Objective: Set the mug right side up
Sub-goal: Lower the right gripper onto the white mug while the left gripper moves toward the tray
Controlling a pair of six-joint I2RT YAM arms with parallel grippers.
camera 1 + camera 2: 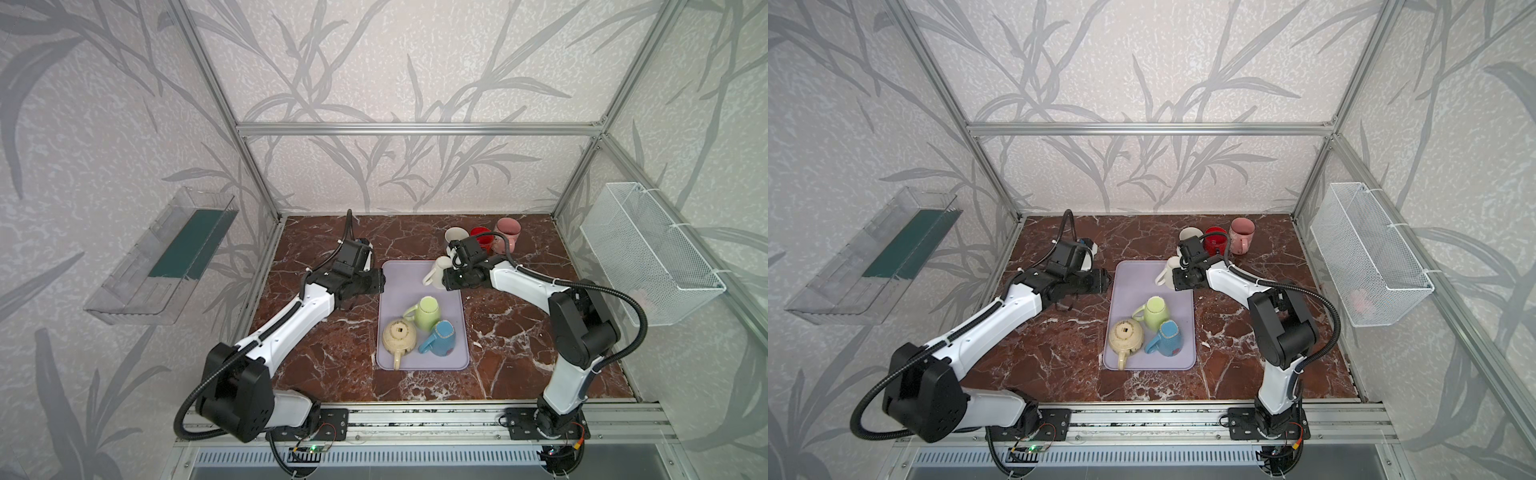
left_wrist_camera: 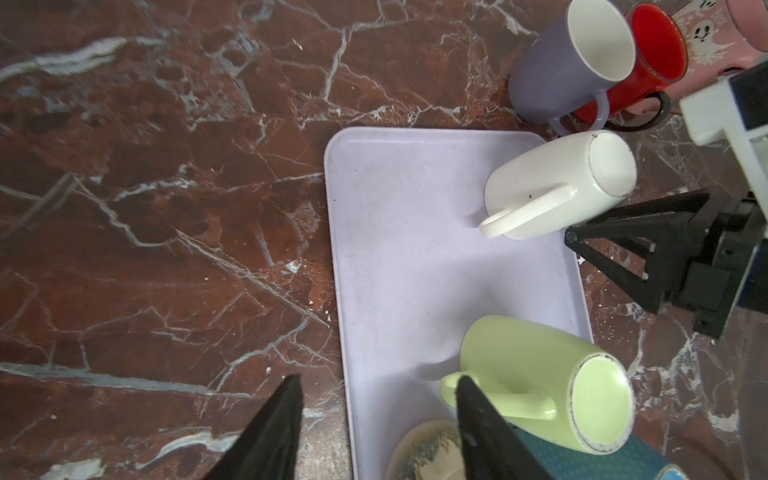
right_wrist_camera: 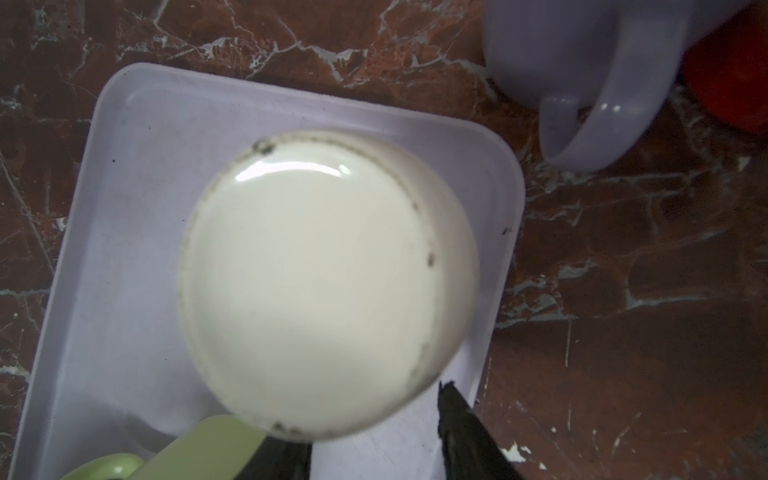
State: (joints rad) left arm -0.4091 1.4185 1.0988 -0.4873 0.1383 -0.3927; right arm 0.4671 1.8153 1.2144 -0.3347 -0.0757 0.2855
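The white mug (image 1: 437, 268) (image 1: 1168, 270) (image 2: 552, 195) stands upside down at the back right corner of the lilac tray (image 1: 399, 291), handle toward the tray's middle. Its base fills the right wrist view (image 3: 316, 282). My right gripper (image 1: 444, 283) (image 3: 374, 449) reaches down at the mug's right side with jaws part open; bare tray shows between them. One finger (image 2: 648, 214) lies along the mug's wall, and the other tip is hidden behind the mug. My left gripper (image 1: 381, 282) (image 2: 380, 378) hovers open and empty at the tray's left edge.
A green mug (image 1: 428, 313), a blue mug (image 1: 442, 338) and a cream teapot (image 1: 399, 336) sit upside down on the tray's front half. A purple mug (image 1: 455, 237), a red mug (image 1: 480, 235) and a pink mug (image 1: 508, 230) stand upright behind the tray. A wire basket (image 1: 648, 249) hangs on the right wall.
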